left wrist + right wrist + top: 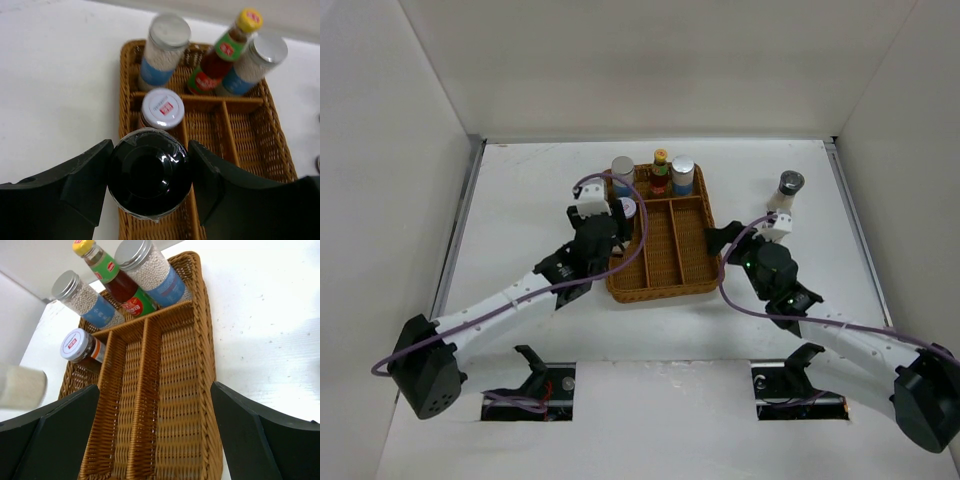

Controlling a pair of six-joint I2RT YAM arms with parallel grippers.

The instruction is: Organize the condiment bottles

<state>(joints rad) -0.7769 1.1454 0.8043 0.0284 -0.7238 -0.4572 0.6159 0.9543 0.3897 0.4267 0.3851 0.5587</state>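
Observation:
The wicker tray [695,275] holds two silver-lidded shakers [622,172] [682,175] and a yellow-capped sauce bottle [660,170] in its back compartment. A white-lidded jar [628,210] stands in the left compartment. My left gripper [149,180] is shut on a black-capped jar [149,172], upright over the left compartment just in front of the white-lidded jar [161,108]. In the top view the left gripper [608,235] hides that jar. My right gripper [155,435] is open and empty over the tray's right front part [205,365]. One grey-lidded shaker [788,192] stands on the table to the right.
White walls enclose the table on the left, back and right. The tray's middle and right long compartments [180,390] hold nothing. A blurred white part of the held jar [20,387] shows at the left edge of the right wrist view.

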